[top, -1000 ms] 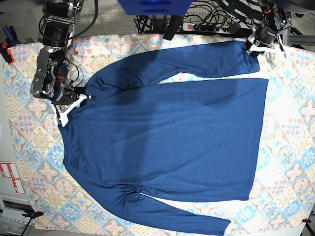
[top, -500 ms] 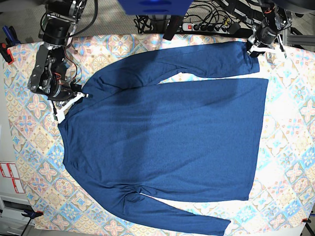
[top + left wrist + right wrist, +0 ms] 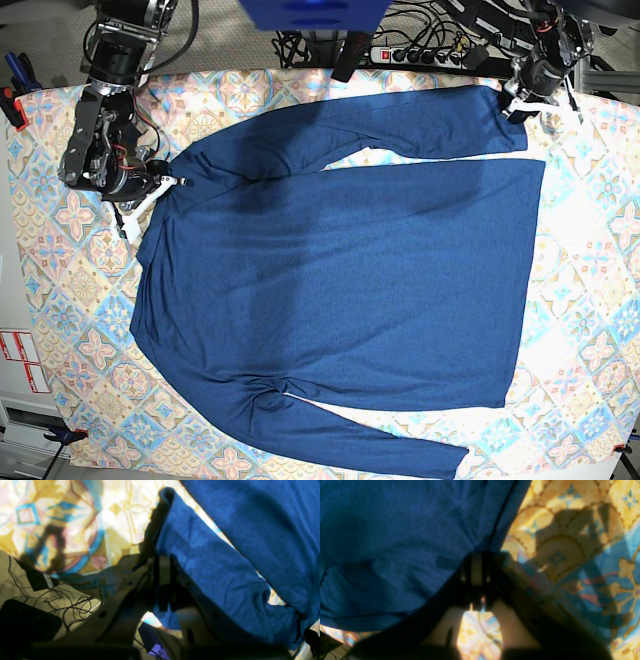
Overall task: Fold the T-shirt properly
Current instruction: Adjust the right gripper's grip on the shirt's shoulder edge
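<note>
The T-shirt [image 3: 340, 270] is a plain navy long-sleeved knit lying flat on the patterned tablecloth [image 3: 590, 300], sleeves spread to the back and front. At the back right, my left gripper [image 3: 518, 103] is shut on the cuff of the far sleeve. The left wrist view shows its tips [image 3: 163, 580] pinching that blue cuff [image 3: 212, 562]. At the left, my right gripper [image 3: 152, 195] is shut on the shirt's shoulder edge. In the right wrist view its tips [image 3: 477, 580] close on the fabric's border [image 3: 395, 542].
A power strip with cables [image 3: 420, 52] lies behind the table's far edge. A blue block [image 3: 315, 12] sits at the top centre. Clamps [image 3: 10, 100] hold the cloth at the left edge, and white labels [image 3: 20, 360] sit beside it.
My right gripper has shut on the shirt's shoulder edge and drawn it up and back, shifting the shirt's left edge inward. The left gripper keeps holding the cuff.
</note>
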